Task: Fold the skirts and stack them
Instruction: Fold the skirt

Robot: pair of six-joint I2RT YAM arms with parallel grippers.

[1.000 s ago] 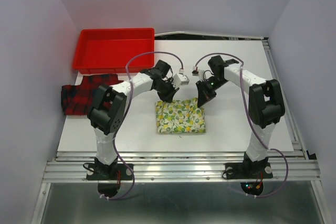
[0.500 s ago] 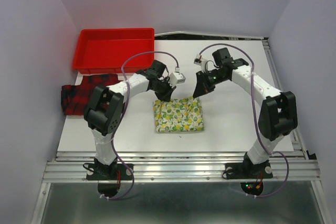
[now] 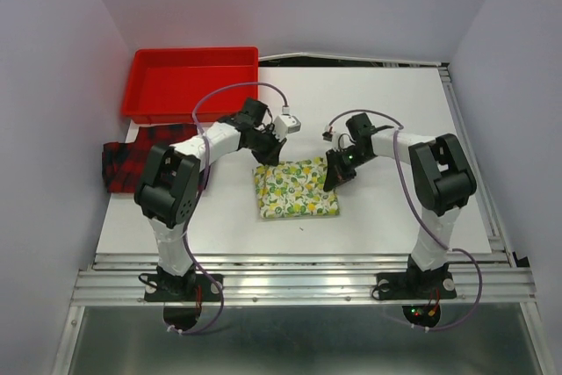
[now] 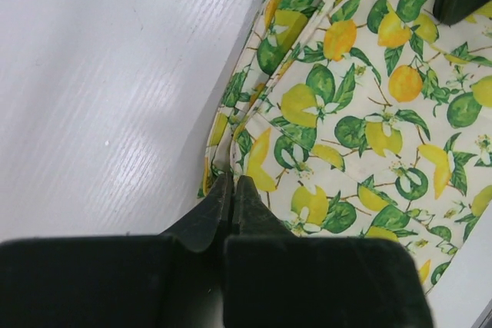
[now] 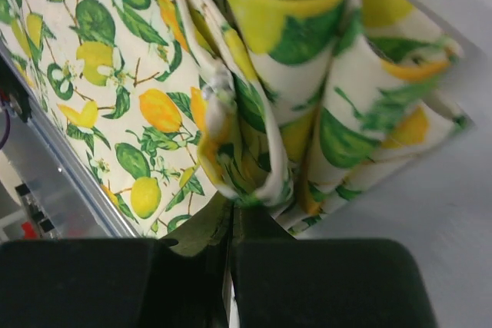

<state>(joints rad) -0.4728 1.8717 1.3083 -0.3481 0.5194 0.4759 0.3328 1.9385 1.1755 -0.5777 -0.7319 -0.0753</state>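
Yellow-and-green lemon print on white: the lemon skirt (image 3: 296, 189) lies folded at the middle of the surface (image 3: 395, 120), between the two arms. Left tool (image 4: 232, 190): jaws closed tight, tips at the skirt's far left corner. I cannot tell whether cloth is caught between them. Right tool (image 5: 231, 211): jaws closed, pinching bunched layers at the skirt's right edge. The plaid skirt (image 3: 132, 162) lies at the surface's left edge, just beside the red tray (image 3: 193, 81), well apart from both tools.
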